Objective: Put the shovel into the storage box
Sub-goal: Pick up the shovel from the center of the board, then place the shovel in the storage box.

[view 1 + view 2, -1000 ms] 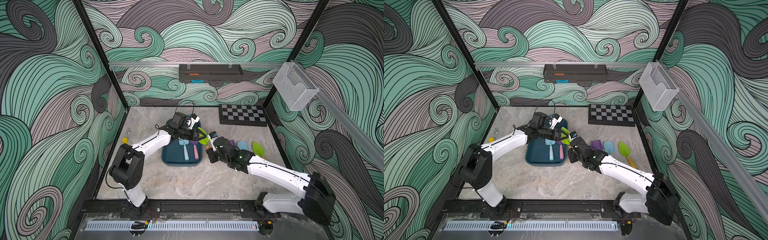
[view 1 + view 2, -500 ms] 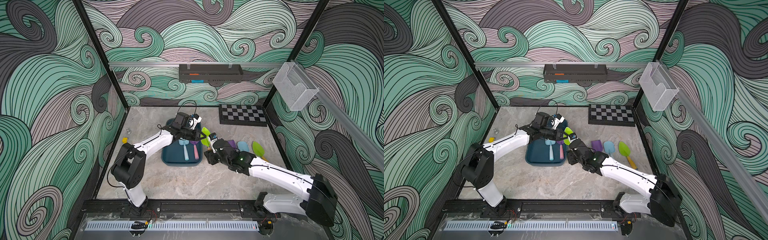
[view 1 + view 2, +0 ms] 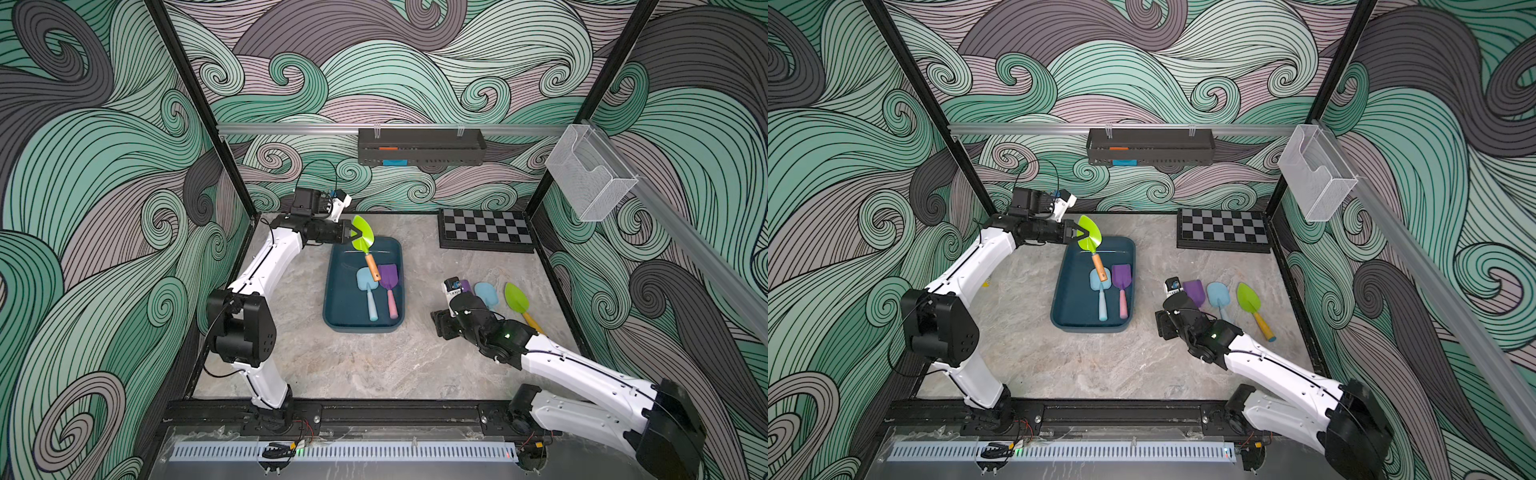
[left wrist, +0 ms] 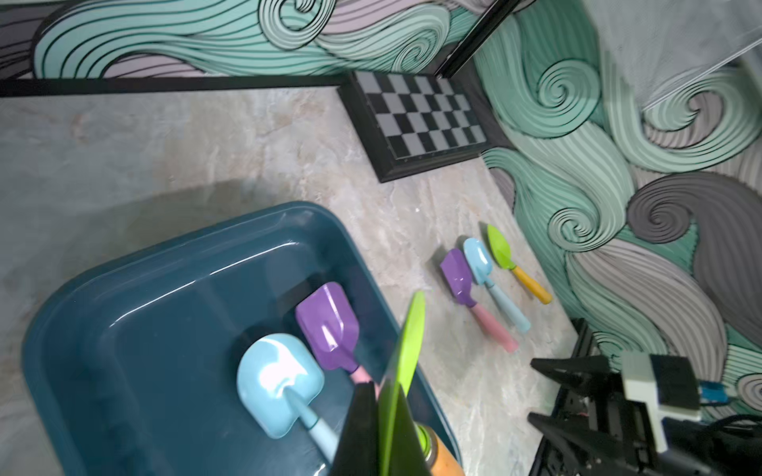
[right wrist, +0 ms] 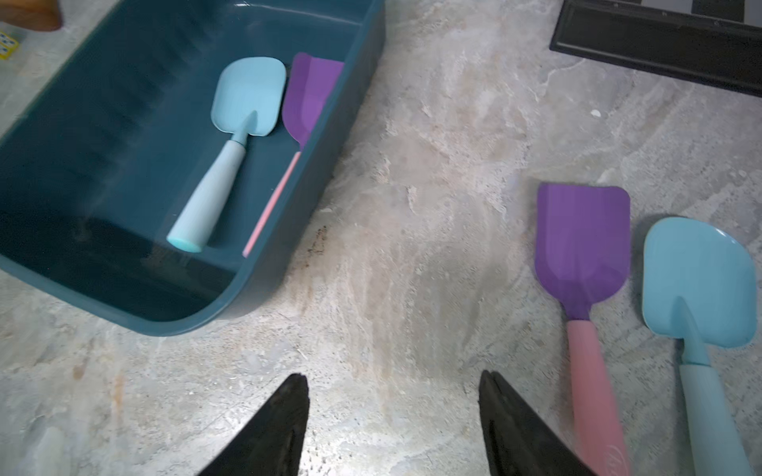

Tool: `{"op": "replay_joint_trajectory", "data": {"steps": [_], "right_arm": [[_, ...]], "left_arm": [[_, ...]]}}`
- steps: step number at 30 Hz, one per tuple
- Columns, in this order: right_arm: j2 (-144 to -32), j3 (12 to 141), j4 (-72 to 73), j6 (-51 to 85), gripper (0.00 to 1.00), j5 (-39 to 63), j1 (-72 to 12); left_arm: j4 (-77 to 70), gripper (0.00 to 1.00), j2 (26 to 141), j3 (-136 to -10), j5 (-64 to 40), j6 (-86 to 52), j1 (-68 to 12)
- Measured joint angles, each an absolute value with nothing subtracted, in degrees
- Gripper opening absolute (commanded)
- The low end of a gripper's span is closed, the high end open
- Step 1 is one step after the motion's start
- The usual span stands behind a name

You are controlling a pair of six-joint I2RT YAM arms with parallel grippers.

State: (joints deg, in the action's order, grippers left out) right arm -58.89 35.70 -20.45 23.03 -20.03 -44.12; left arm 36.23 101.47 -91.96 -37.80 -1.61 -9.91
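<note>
**Over the far end of the storage box** (image 3: 328, 291), which lies mid-table, both top views show the left gripper (image 3: 351, 235) with its fingers pinching the blade of the green shovel (image 3: 365, 243). The orange handle slants down above a blue shovel (image 3: 365, 282) already inside. The pinch is on a thin, smooth blade, so the shovel may well swivel or slip. The grey marbled table (image 3: 1100, 374) carries a chessboard (image 3: 1223, 228) at its far right corner. Wave-patterned walls enclose it.

**Left wrist.** The blade (image 4: 406, 350) stands edge-on between the dark fingers (image 4: 363, 428), close to the box rim (image 4: 165, 243). Dropped from here, the shovel could strike the rim and tip out.

**Right wrist.** The right gripper (image 5: 393, 377) hangs with fingers (image 5: 297, 404) spread over bare table, between the box and the loose shovels (image 5: 583, 247) near the right edge.
</note>
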Motion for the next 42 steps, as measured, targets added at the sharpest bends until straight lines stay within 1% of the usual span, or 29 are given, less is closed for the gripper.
{"op": "replay_joint_trajectory", "data": {"steps": [2, 7, 10, 19, 25, 26, 30, 32, 33, 37, 42], "right_arm": [[-58.48, 35.55, -21.15, 23.2, 0.73, -20.21, -43.13], [-58.02, 35.48, -22.33, 23.38, 0.73, -20.95, -40.86], [-58.22, 35.48, -22.57, 23.38, 0.73, -20.95, -39.99], [-58.7, 34.87, -22.68, 23.38, 0.73, -20.8, -38.35], [-60.25, 34.85, -22.55, 23.44, 0.73, -20.75, -37.87], [-60.47, 34.79, -22.5, 23.53, 0.73, -20.73, -37.76], [-60.86, 33.78, -22.24, 23.9, 0.74, -20.69, -37.1], [-60.86, 33.23, -22.24, 24.27, 0.75, -20.64, -36.53], [-60.86, 33.01, -22.26, 24.4, 0.75, -20.62, -36.18], [-60.86, 32.91, -22.22, 24.67, 0.75, -20.32, -34.7], [-62.0, 32.88, -22.09, 25.71, 0.73, -19.59, -32.25]], "left_arm": [[39.46, 0.0, 104.09, -93.06, -34.98, 0.67, -10.24], [47.33, 0.0, 111.09, -95.72, -28.42, 4.75, -10.44], [49.76, 0.0, 112.55, -96.23, -25.93, 6.24, -10.44], [53.17, 0.0, 116.97, -98.45, -20.75, 8.86, -11.29], [52.45, 0.02, 119.22, -93.91, -20.45, 8.54, -13.06], [52.4, 0.03, 119.22, -93.21, -20.86, 8.38, -13.26], [51.29, 0.18, 119.22, -91.88, -21.76, 7.27, -13.58], [50.04, 0.22, 119.22, -91.29, -21.76, 6.55, -13.58], [49.39, 0.26, 119.22, -90.87, -21.76, 6.22, -13.58], [47.46, 0.32, 119.22, -88.51, -21.54, 4.6, -13.58], [46.11, 0.35, 119.0, -87.74, -20.58, 2.61, -13.61]]}}
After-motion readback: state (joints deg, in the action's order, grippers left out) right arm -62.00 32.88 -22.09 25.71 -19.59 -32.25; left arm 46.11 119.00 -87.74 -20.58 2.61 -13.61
